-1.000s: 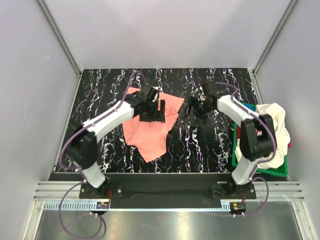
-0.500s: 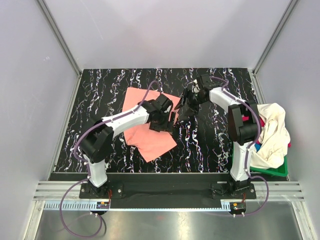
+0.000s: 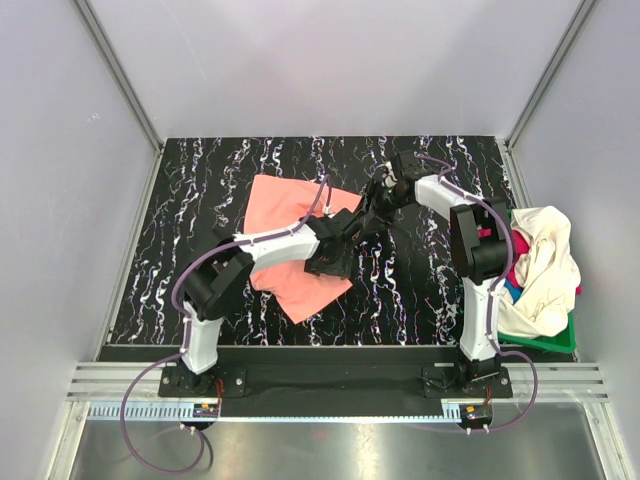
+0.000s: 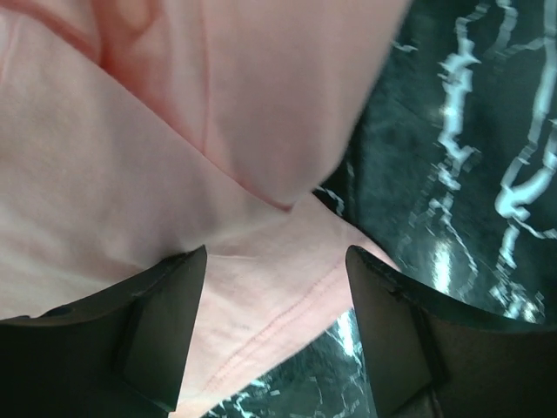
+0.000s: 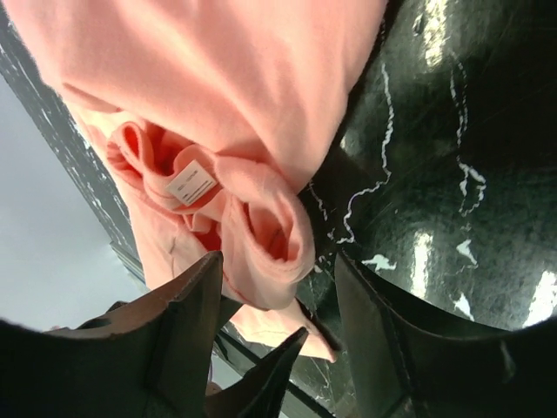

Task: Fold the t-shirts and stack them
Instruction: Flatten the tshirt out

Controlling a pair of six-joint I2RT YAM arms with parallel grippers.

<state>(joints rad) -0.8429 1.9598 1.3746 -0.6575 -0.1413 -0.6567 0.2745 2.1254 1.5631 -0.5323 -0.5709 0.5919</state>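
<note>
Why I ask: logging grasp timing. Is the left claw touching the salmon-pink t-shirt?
Cannot tell. In the left wrist view the left claw stands open over the hem of the salmon-pink t-shirt, overlapping the cloth, but neither contact nor a gap shows plainly.

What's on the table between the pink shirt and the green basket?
Bare marbled table from pink shirt to green basket in the top view; only the right arm crosses it.
</note>
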